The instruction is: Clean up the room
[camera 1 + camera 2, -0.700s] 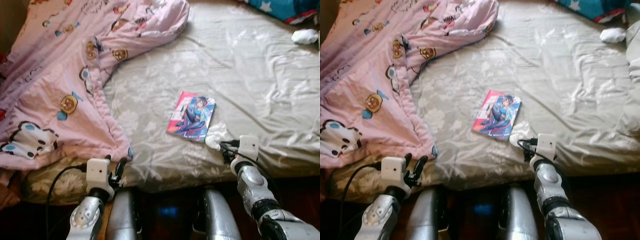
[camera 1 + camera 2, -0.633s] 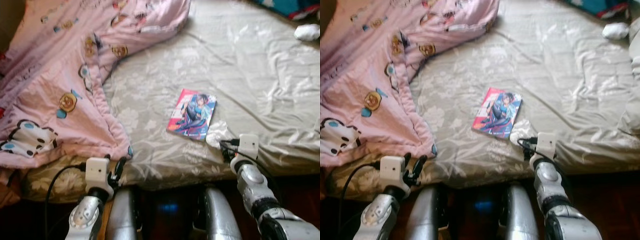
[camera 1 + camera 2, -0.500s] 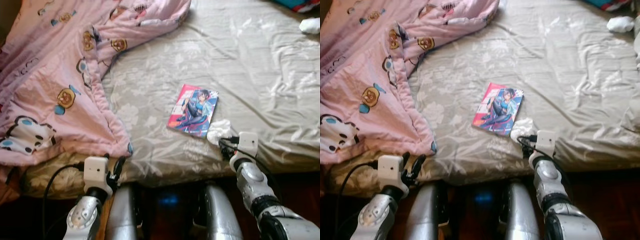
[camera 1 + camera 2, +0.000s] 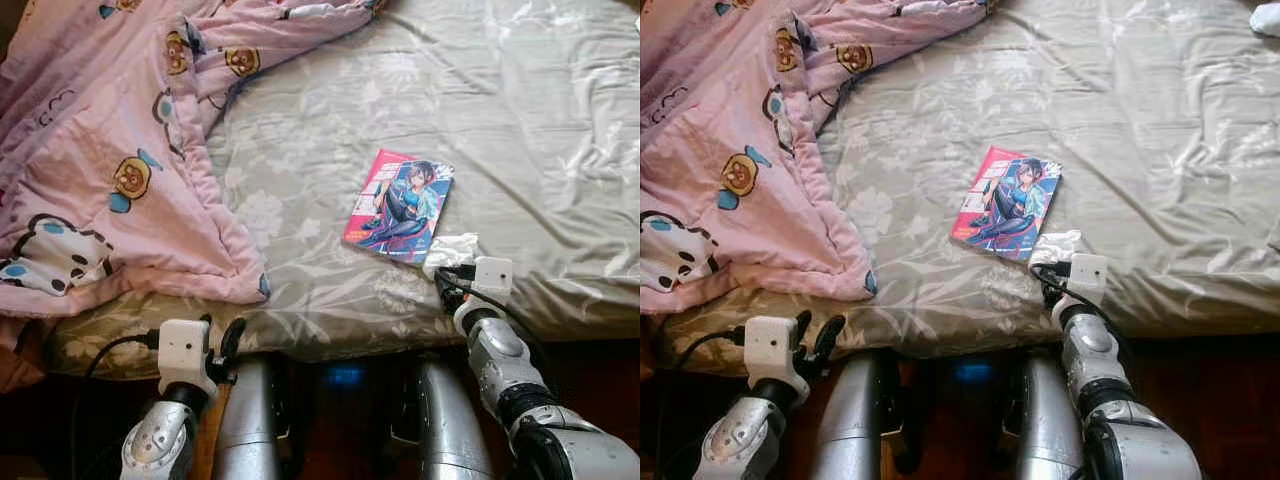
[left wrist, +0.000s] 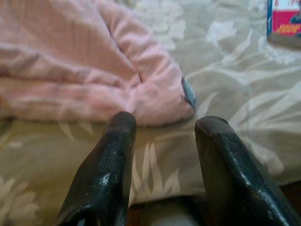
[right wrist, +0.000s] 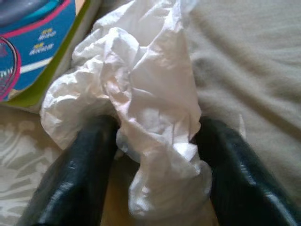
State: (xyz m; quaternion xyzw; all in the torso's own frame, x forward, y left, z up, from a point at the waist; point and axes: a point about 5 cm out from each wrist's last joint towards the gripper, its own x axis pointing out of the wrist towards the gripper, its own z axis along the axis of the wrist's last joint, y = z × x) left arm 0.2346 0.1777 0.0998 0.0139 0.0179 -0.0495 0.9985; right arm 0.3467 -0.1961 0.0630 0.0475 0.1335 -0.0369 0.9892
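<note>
Crumpled tissue near front edge of bed, touching corner of book: litter, likely first pickup. Right gripper straddling tissue, fingers parted, not yet clamped. Left gripper spread, empty, at front edge beside quilt corner.

Silver arms, white wrist boxes, black cables, 2 black-fingered hands.

pink cartoon quilt, grey floral bedsheet
</note>
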